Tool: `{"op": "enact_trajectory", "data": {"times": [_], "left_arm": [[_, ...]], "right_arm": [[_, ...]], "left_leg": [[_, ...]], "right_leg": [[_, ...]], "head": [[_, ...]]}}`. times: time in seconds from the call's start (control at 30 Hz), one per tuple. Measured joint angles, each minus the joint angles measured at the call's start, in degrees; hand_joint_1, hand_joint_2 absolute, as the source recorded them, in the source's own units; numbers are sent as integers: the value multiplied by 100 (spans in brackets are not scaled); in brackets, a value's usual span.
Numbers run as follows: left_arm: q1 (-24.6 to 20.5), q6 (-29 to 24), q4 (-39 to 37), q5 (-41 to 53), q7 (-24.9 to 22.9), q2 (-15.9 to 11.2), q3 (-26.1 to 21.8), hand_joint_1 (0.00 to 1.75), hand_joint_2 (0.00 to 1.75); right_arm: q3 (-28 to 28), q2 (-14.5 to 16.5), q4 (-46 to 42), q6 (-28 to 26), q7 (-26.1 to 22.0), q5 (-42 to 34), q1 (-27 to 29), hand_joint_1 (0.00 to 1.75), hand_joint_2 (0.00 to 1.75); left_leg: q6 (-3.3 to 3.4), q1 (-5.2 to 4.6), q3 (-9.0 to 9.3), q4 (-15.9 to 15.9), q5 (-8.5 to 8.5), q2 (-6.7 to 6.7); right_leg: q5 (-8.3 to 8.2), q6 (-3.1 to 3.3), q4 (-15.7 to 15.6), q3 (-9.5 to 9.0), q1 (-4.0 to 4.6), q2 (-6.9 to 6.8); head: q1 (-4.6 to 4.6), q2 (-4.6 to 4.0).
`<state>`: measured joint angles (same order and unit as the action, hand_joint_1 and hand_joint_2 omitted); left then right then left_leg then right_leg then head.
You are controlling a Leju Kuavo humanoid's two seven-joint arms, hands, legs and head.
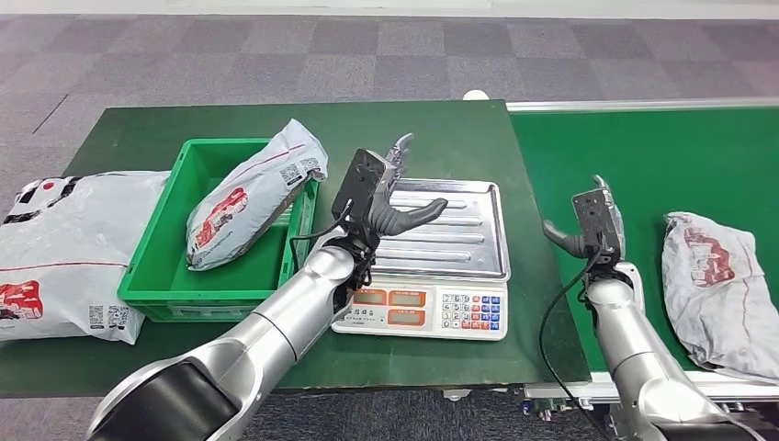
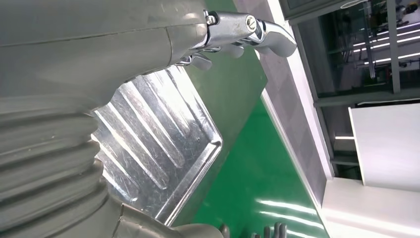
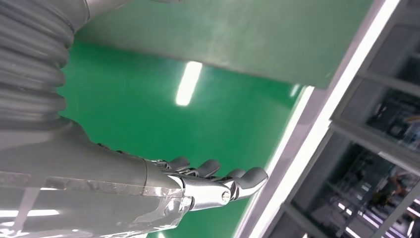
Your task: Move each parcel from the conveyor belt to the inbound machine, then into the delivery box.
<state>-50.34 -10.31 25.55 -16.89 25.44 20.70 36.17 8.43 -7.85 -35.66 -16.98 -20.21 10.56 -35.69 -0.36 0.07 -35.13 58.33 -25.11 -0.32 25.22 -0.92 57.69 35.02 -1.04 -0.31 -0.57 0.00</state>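
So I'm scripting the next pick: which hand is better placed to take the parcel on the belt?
Right. The right hand hovers open beside the parcel on the conveyor belt; the left hand is over the scale.

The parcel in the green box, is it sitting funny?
Yes. The parcel leans tilted in the green crate, its top end poking over the rim beside the scale instead of lying flat inside.

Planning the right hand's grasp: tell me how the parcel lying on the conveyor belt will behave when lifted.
The parcel is a wrinkled grey poly mailer, so it will probably sag and fold rather than stay flat. Its glossy film looks slippery. It lies low and slumped on the conveyor belt, suggesting soft, fairly light contents.
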Motion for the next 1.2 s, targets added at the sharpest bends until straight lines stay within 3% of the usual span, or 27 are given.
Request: {"op": "enact_trajectory", "data": {"times": [0.23, 0.47, 0.63, 0.87, 1.2], "left_arm": [[8, -12, -157, 266, 49, -37, -3, 0, 175], [8, -12, -219, 513, -38, -48, -40, 0, 175], [8, -4, -220, 633, -72, -46, -91, 0, 175], [1, 50, -220, 868, -138, -46, -301, 0, 175], [-12, 54, -219, 923, -131, -80, -603, 0, 175]], "right_arm": [[-206, -228, -161, -744, 7, 671, 382, 0, 175], [-402, -562, -189, -1811, 710, 1942, 722, 0, 175], [-568, -660, -188, -1936, 1130, 2565, 928, 0, 175], [-791, -680, 52, -2009, 2514, 4297, 1051, 0, 175], [-959, -698, 649, -1697, 3222, 4854, 952, 0, 175]], "left_leg": [[2, -2, -4, 0, -1, -6], [4, -5, -7, 0, -2, -11], [5, -5, -4, 0, -2, -7], [5, -5, -4, -1, -2, -6], [5, -7, -5, -1, -2, -7]], "right_leg": [[0, -1, 0, -2, -2, -8], [1, -1, 0, -3, -4, -15], [1, -1, 0, -2, -4, -12], [1, -1, 0, -2, -4, -10], [1, -1, 0, -3, -6, -12]], "head": [[0, 0], [0, 0], [1, 0], [0, 0], [0, 0]]}}
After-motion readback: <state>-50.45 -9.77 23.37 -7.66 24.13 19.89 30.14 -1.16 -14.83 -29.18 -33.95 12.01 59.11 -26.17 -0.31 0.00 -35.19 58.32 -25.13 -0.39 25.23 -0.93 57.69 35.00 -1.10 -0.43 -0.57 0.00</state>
